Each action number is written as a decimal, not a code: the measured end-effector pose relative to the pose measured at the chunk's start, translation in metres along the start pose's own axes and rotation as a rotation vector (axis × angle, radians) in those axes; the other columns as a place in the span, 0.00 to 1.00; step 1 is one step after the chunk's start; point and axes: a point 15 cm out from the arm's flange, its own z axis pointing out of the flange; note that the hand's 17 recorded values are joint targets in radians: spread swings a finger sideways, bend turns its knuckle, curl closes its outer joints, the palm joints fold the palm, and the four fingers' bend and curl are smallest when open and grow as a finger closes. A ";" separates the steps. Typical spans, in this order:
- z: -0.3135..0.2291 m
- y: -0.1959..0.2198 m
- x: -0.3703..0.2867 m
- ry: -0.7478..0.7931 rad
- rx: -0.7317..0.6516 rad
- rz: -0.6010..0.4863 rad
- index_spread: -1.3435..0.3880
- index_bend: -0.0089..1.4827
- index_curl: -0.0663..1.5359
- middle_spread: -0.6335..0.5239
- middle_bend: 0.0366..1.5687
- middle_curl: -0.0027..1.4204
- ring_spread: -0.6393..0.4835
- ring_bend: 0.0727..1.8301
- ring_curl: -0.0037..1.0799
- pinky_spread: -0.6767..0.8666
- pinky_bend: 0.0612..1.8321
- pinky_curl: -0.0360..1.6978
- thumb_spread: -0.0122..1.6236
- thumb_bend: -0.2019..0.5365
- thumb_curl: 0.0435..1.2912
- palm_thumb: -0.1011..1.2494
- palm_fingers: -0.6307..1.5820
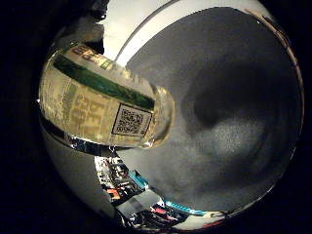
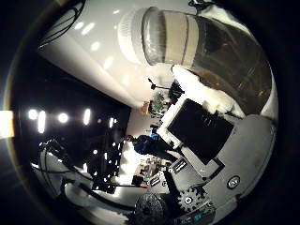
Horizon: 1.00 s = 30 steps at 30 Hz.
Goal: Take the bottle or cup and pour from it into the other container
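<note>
Under the palm, a big grey desk (image 1: 234, 112) with a soft dark shadow on it. Close to the palm and lifted off the desk, a clear bottle (image 1: 105, 105) with a green and white label, lying tilted. White cap (image 2: 130, 35) at its end. Hand (image 2: 206, 140) of white and black parts wrapped around the bottle.

QR code on bottle (image 1: 105, 105) label; lettering seemingly illegible
</note>
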 end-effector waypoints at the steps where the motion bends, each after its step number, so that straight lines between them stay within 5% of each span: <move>1: 0.004 0.001 -0.005 0.020 -0.034 -0.007 0.69 0.84 0.53 0.45 0.90 0.52 0.37 0.71 0.76 0.32 0.77 0.48 0.36 0.25 0.68 0.86 0.78; 10: 0.045 0.007 -0.058 0.233 -0.324 -0.095 0.68 0.85 0.52 0.45 0.90 0.52 0.36 0.70 0.79 0.31 0.74 0.53 0.37 0.25 0.70 0.86 0.78; 30: 0.087 -0.011 -0.137 0.837 -0.665 -0.261 0.68 0.84 0.52 0.45 0.89 0.53 0.36 0.69 0.82 0.30 0.68 0.60 0.34 0.25 0.73 0.86 0.79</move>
